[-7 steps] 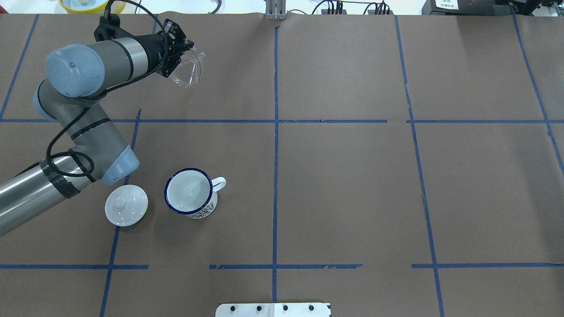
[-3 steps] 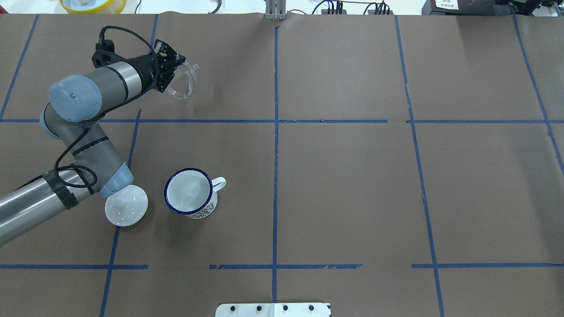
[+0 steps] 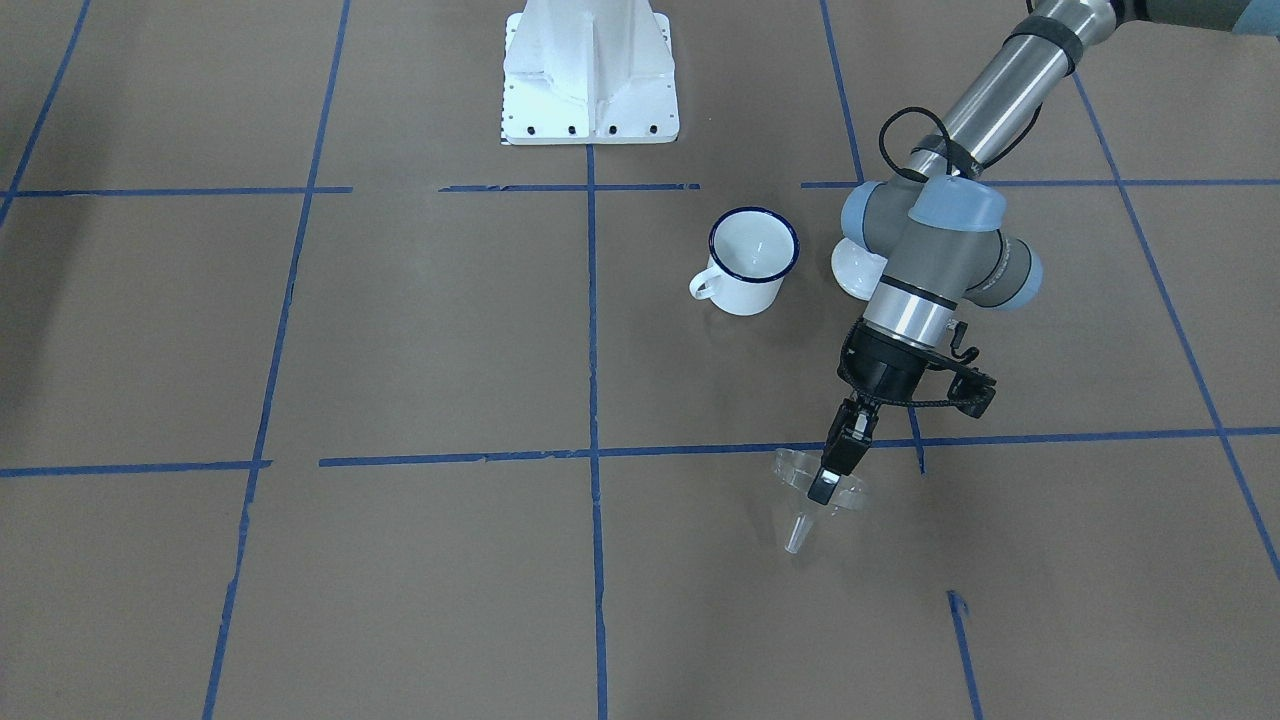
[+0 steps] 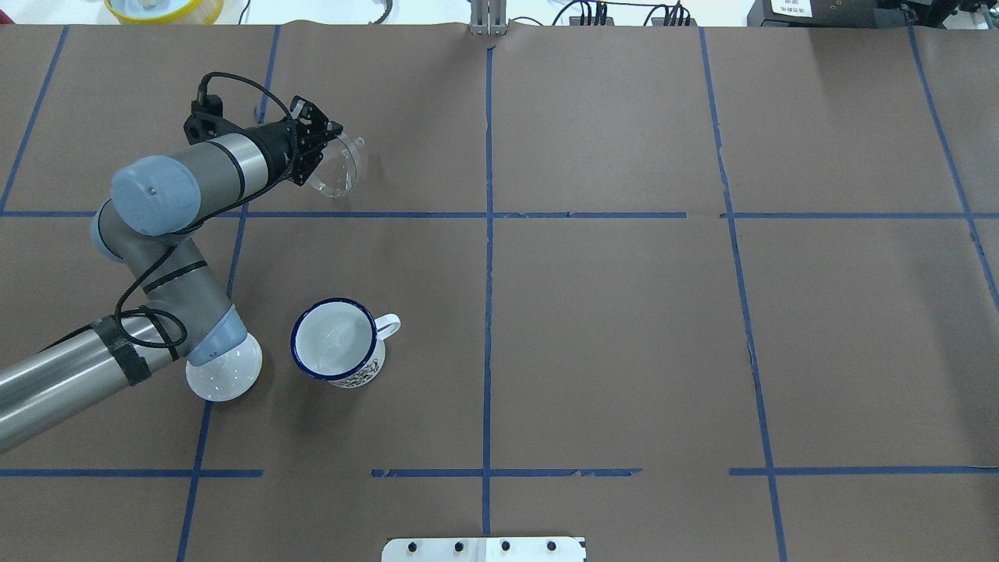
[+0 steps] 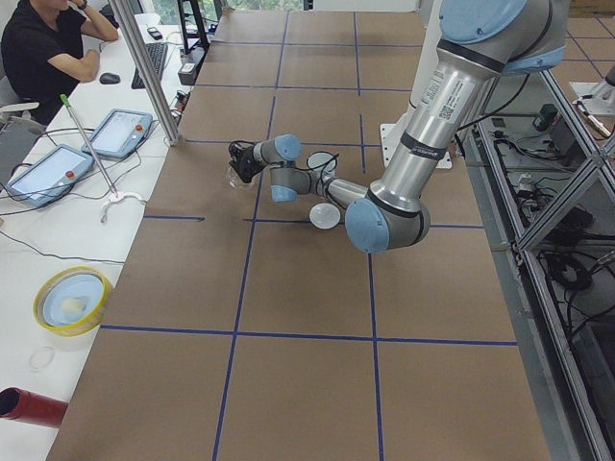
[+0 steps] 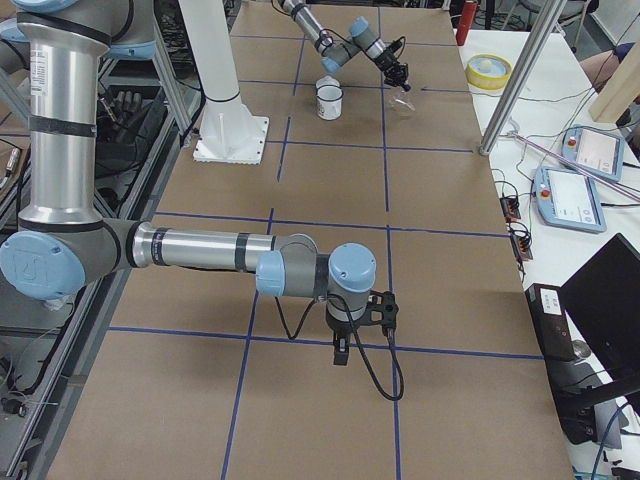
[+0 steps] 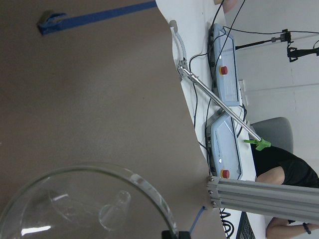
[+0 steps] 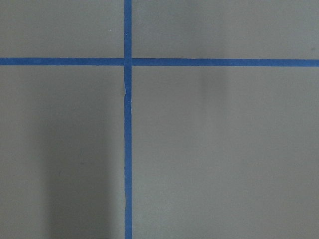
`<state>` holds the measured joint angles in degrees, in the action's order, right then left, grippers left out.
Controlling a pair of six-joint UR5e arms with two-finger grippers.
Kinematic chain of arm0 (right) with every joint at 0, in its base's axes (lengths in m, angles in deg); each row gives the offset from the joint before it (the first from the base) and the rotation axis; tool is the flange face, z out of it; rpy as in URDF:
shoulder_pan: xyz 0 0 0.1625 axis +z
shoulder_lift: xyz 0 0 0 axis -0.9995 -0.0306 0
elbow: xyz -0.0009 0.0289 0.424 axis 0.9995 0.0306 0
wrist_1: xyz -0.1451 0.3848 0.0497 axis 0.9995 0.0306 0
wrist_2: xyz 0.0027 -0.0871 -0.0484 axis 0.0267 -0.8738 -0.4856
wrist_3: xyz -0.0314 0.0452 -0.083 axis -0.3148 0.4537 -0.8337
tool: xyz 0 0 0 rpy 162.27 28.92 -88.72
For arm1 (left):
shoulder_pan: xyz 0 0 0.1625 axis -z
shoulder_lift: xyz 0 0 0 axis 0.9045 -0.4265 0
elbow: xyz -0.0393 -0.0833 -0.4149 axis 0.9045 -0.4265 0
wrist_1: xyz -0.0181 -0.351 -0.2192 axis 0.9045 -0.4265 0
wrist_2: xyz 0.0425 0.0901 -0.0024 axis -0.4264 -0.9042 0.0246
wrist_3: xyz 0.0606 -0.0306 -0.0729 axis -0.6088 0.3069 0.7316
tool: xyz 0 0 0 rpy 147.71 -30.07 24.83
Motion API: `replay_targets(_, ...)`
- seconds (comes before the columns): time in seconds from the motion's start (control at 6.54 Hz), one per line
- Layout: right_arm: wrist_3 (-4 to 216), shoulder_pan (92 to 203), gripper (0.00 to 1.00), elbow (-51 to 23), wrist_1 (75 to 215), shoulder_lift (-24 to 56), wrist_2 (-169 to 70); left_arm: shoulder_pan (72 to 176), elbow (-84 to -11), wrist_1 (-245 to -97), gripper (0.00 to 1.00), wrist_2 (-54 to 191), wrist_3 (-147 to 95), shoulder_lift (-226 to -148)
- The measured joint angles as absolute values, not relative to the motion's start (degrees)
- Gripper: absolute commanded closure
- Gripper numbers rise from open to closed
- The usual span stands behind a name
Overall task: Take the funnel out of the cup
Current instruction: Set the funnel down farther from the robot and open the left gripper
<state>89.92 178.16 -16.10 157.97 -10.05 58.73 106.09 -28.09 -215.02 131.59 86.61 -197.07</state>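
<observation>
My left gripper (image 4: 322, 151) is shut on the rim of the clear funnel (image 4: 337, 168), which it holds tilted at the far left of the table. In the front-facing view the funnel (image 3: 812, 498) hangs spout down, close over the brown paper. I cannot tell if it touches. The left wrist view shows the funnel's cone and spout (image 7: 92, 211). The white cup (image 4: 335, 351) with a blue rim stands upright and empty, well apart from the funnel, and also shows in the front-facing view (image 3: 752, 262). My right gripper (image 6: 340, 355) shows only in the exterior right view, over bare paper. I cannot tell its state.
A round white knobbed lid (image 4: 228, 373) lies left of the cup, partly under my left elbow. A yellow bowl (image 4: 160, 8) sits beyond the far edge. The white base plate (image 3: 590, 70) is near the robot. An operator (image 5: 43, 48) and pendants are off the far side.
My left gripper has carried the funnel lower and back toward the robot. My left elbow has moved over part of the white lid. The cup has not moved.
</observation>
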Motion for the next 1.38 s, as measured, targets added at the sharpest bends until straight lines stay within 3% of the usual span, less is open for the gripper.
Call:
replay_targets(0.31, 89.92, 178.16, 0.00, -16.06, 157.97, -10.05, 58.73, 105.94, -27.43, -215.18, 1.00, 131.58, 86.45, -197.28)
replay_targets(0.46, 89.92, 178.16, 0.00, -16.04, 157.97, -10.05, 58.72, 105.95, -27.29, -215.49, 0.91, 131.59, 86.32, -197.33)
replay_targets(0.61, 89.92, 178.16, 0.00, -16.07, 157.97, -10.05, 58.73, 105.96, -27.04, -215.89, 0.15, 131.59, 86.24, -197.39)
replay_targets(0.76, 89.92, 178.16, 0.00, -16.10, 157.97, -10.05, 58.73, 105.97, -26.76, -216.07, 0.00, 131.59, 86.19, -197.42)
replay_targets(1.22, 89.92, 178.16, 0.00, -16.10, 157.97, -10.05, 58.73, 106.81, -27.47, -214.23, 0.00, 133.84, 80.71, -197.52)
replay_targets(1.38, 89.92, 178.16, 0.00, -16.11, 157.97, -10.05, 58.73, 108.02, -30.26, -207.44, 0.00, 139.46, 75.71, -197.52)
